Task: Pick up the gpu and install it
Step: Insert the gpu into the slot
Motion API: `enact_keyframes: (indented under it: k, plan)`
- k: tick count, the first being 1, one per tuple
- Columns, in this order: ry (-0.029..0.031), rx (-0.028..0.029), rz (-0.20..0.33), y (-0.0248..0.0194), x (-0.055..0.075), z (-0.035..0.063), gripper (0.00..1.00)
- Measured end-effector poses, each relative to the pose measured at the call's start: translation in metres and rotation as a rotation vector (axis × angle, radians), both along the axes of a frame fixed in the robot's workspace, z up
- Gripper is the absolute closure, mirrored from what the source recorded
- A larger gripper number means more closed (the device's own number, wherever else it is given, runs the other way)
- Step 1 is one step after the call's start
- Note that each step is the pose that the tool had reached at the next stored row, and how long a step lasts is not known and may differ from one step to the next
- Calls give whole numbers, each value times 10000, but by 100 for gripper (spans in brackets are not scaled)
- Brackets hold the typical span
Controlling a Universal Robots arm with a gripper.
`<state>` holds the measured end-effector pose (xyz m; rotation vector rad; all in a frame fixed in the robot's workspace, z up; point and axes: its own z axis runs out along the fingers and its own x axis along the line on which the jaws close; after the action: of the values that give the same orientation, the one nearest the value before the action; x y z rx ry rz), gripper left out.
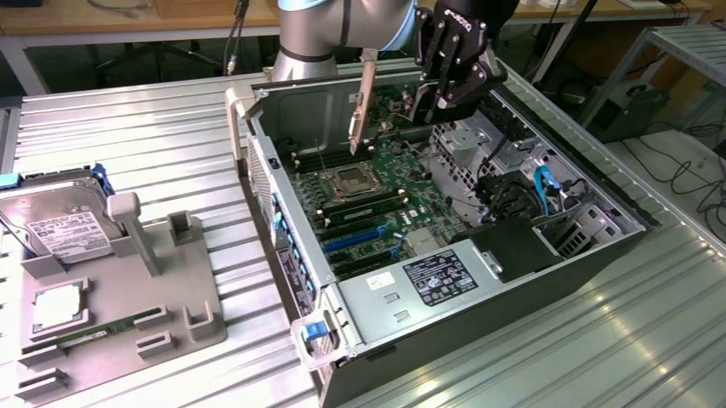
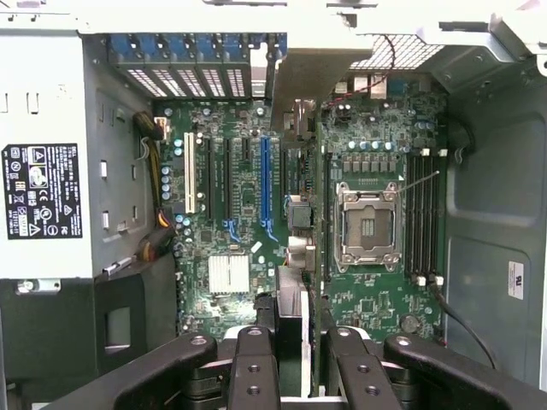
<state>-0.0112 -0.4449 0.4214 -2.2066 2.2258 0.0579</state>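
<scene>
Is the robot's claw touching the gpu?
Touching. The wrist view shows the gripper pinching the gpu from both sides, with no gap.

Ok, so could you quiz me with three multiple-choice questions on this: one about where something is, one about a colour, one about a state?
1. Where is the card?
A. In the claw, above the computer case
B. On the floor
C. In a person's hand

2. What colour is the long slot in the middle of the circuit board?
A. Red
B. Blue
C. Yellow

3. The computer case is:
A. Closed
B. Open
C. Wrapped in plastic

Answers:
1. A: the claw grips the card upright over the case.
2. B: the slot is bright blue.
3. B: the circuit board inside is in plain sight.
</scene>
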Motion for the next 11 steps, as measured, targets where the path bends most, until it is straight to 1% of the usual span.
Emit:
enact_keyframes:
  k: [11]
  plan:
    - [0, 56, 0, 0, 0, -55, 73]
